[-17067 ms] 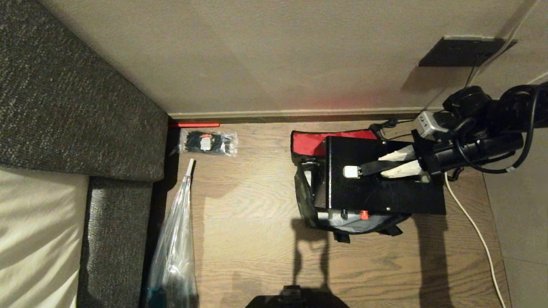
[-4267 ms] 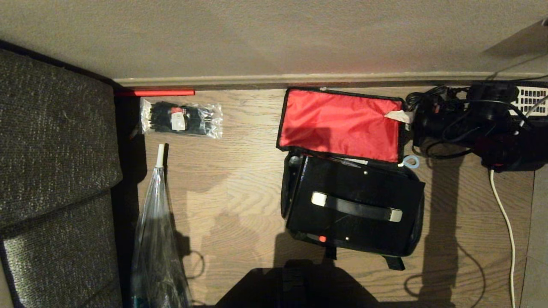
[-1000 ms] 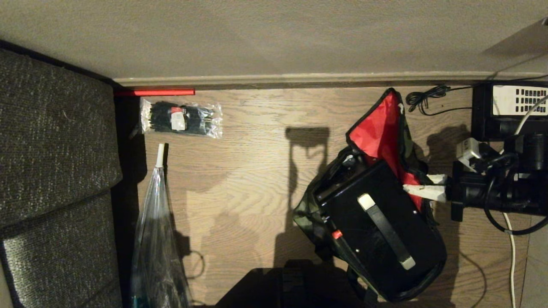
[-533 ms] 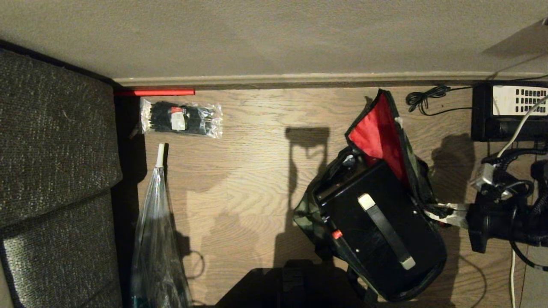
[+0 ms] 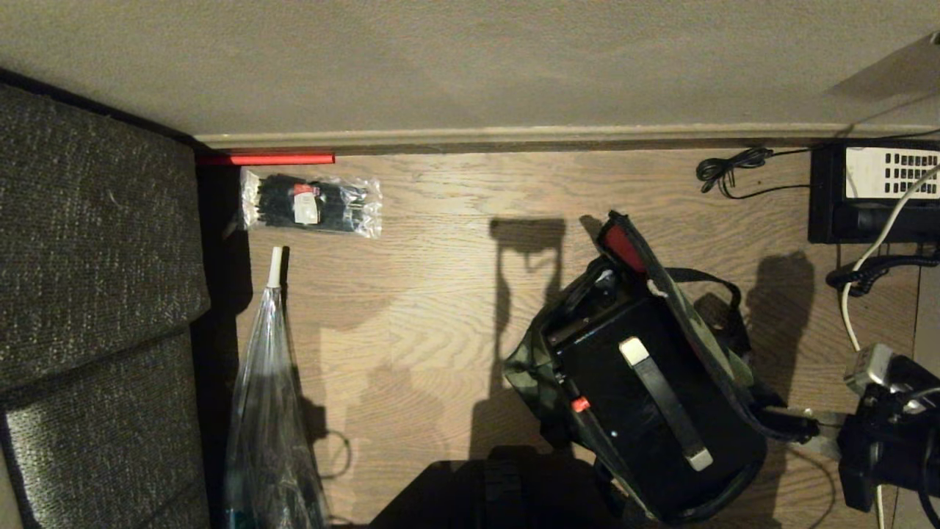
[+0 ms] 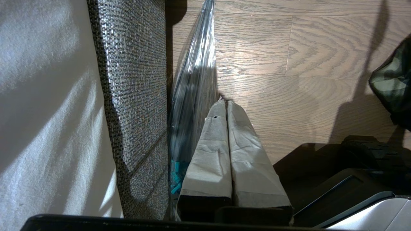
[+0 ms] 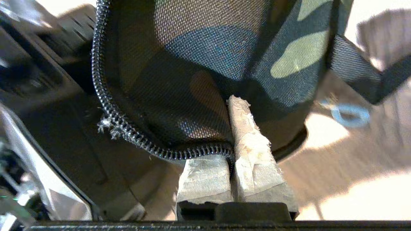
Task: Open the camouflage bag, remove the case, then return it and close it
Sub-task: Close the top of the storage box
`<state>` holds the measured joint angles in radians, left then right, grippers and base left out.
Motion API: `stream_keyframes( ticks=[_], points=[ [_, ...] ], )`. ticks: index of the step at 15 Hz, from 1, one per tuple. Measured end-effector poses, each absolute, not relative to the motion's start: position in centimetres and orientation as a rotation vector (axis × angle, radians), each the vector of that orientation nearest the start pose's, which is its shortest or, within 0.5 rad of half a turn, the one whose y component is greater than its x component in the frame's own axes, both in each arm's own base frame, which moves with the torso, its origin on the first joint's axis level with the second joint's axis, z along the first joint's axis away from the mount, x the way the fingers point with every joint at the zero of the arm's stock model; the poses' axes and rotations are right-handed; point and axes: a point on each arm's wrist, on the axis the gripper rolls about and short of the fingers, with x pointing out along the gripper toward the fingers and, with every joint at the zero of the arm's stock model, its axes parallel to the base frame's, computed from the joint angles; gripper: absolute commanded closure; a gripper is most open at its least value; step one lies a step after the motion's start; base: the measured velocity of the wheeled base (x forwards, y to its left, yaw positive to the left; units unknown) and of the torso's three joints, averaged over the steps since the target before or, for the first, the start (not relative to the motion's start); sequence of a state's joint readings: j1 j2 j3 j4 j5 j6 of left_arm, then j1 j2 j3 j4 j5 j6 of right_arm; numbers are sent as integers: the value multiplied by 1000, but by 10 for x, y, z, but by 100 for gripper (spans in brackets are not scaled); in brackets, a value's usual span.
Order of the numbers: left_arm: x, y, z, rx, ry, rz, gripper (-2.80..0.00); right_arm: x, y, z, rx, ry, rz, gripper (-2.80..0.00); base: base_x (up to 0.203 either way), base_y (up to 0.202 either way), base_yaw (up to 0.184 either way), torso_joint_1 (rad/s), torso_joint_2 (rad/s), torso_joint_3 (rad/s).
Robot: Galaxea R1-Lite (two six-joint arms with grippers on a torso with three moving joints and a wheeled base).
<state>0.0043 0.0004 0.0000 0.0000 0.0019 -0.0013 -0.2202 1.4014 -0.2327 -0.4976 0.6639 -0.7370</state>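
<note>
The camouflage bag (image 5: 536, 364) lies slanted on the wooden floor at the right, with the black case (image 5: 631, 411) inside it, strap handle up. The lid (image 5: 690, 330) stands on edge beside the case, and only a sliver of its red lining (image 5: 623, 246) shows. My right gripper (image 5: 806, 428) is at the bag's near right corner. In the right wrist view this gripper (image 7: 230, 150) is shut on the lid's zipper edge (image 7: 135, 136), under the camouflage fabric (image 7: 289, 61). My left gripper (image 6: 225, 103) hangs shut and empty near the sofa, away from the bag.
A grey sofa (image 5: 95, 257) fills the left side, with a long clear plastic umbrella lying beside it. A packet of black ties (image 5: 312, 204) lies by the skirting board (image 5: 514, 137). A black desk phone (image 5: 874, 192), its white cord (image 5: 855, 308) and a coiled cable (image 5: 727, 169) lie at the far right.
My right gripper has moved toward the near edge, pulling the lid's edge along. The lid has swung up on edge beside the case and most of the red lining is now hidden.
</note>
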Motion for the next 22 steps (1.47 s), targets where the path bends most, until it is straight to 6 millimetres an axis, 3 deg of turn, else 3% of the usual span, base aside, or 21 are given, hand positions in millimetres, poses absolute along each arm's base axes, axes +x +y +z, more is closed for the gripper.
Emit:
stream_keyframes(
  ticks=[3,7,8,14,22],
  points=[
    [-23,0,75,-1,0,7,0,153,-21,95,-448,468,559,0,0,0,0,0,0,0],
    [-23,0,75,-1,0,7,0,143,-14,83,-482,528,643,0,0,0,0,0,0,0],
    [-23,0,75,-1,0,7,0,141,-12,81,-496,541,673,-280,0,0,0,0,0,0],
    [-23,0,75,-1,0,6,0,134,0,76,-476,566,812,-280,0,0,0,0,0,0],
    [-23,0,75,-1,1,7,0,139,24,78,-411,560,993,-280,0,0,0,0,0,0]
  ],
)
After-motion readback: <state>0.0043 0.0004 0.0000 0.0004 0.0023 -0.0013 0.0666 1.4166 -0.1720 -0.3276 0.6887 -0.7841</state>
